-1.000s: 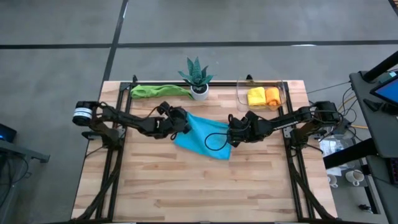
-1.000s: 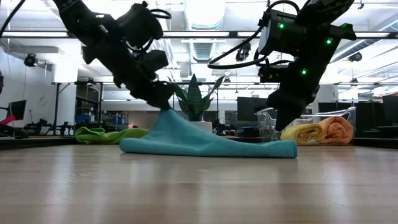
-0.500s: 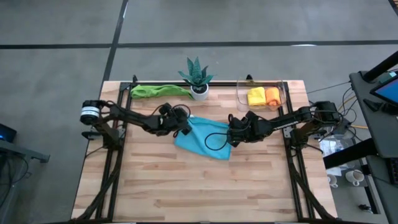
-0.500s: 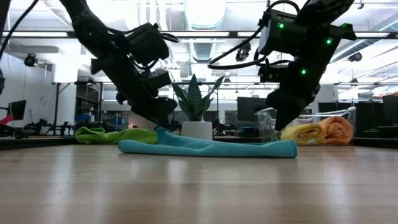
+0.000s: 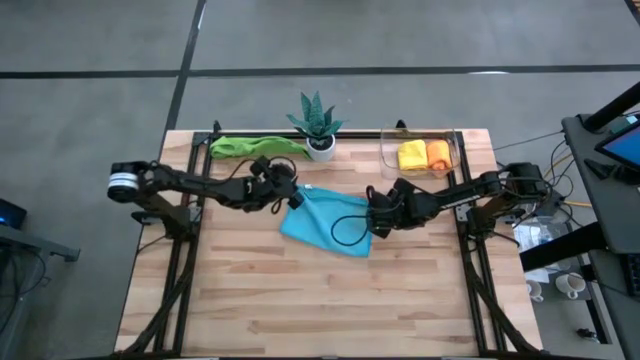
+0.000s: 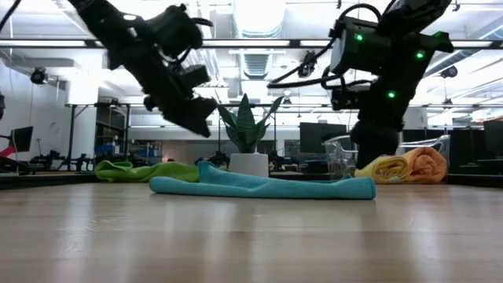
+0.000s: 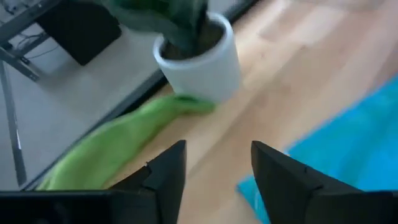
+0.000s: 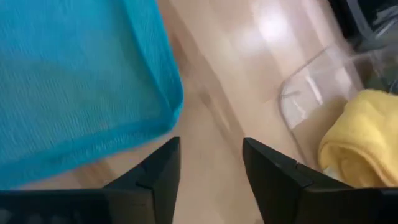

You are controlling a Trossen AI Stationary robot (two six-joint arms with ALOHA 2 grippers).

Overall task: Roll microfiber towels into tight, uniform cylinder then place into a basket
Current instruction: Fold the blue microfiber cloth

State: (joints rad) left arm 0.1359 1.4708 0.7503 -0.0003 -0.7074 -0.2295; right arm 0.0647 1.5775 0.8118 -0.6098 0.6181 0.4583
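The left gripper (image 5: 291, 192) hangs above the worktop just off the blue towel's (image 5: 326, 220) rear-left corner, its fingers spread with nothing between them; in its wrist view only bare wood shows in the gap. The right gripper (image 5: 374, 222) sits at the towel's right edge, also spread and empty, with wood between its fingers in its own view.

The blue towel lies flat and unrolled near the middle of the worktop, skewed to the edges, with 1 small fold standing up at its rear-left corner. A green towel (image 5: 255, 146) lies bunched along the rear edge, left of the potted plant (image 5: 317, 125). The basket (image 5: 450, 157) stands at the rear-right corner and already holds 2 rolls, yellow (image 5: 411, 155) and orange (image 5: 438, 153), side by side.

The step in hand looks like laying out and squaring the blue towel before rolling. The next move probably calls for both grippers to take 1 edge together, flatten that raised corner, and start a tight, even turn so the roll matches the 2 in the basket.
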